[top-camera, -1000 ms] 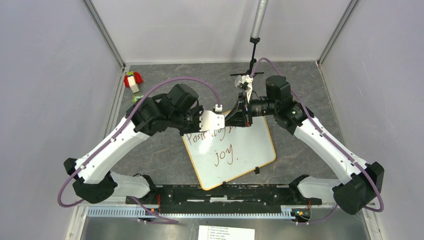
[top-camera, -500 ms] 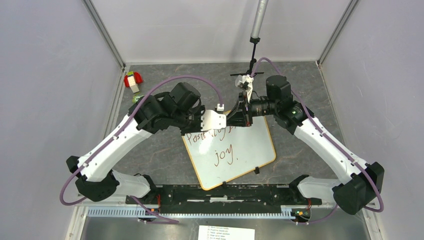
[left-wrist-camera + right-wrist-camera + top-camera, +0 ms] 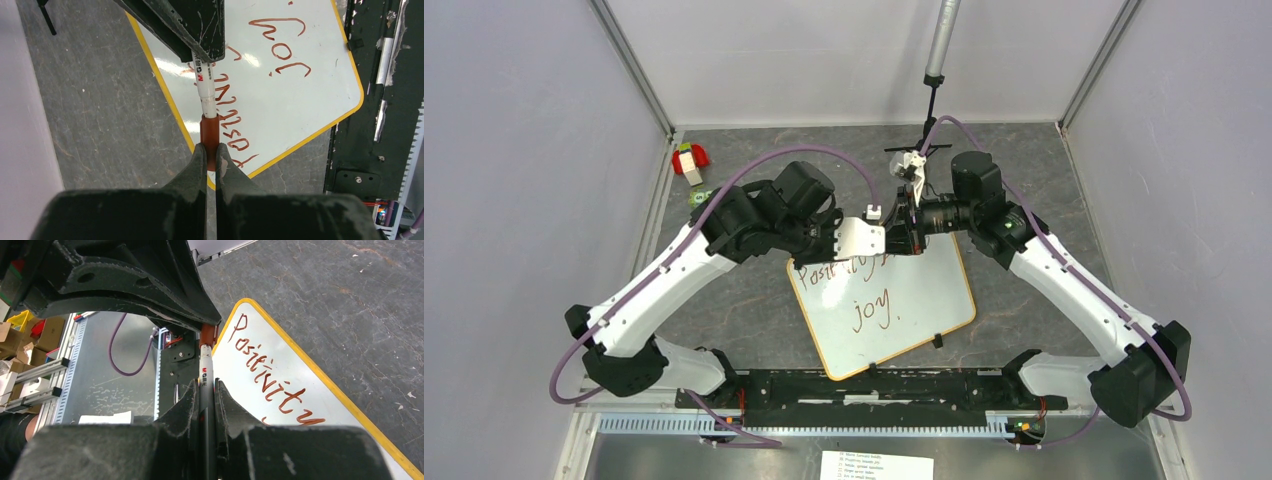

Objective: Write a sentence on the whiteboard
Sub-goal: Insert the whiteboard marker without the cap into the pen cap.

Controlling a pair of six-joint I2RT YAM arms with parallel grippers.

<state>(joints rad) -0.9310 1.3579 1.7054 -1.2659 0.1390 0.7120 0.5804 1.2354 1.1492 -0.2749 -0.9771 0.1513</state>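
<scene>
Motion since 1 second ago: my left gripper (image 3: 210,148) has slid right, pinching the brownish-red marker cap (image 3: 209,131); right gripper (image 3: 205,388) clamps its white barrel (image 3: 205,88), over the yellow-rimmed whiteboard (image 3: 916,300) on grey tabletop (image 3: 1044,170), pale walls (image 3: 524,150).

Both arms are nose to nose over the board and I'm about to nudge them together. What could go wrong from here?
1. The left jaws pinch the red cap only at their tips. A crooked push against the marker could pop it loose.
2. Both hang over the whiteboard edge, so anything dropped could smear the sentence.
3. The right jaws sit close to the left ones, and pushing closer may make them collide.
</scene>
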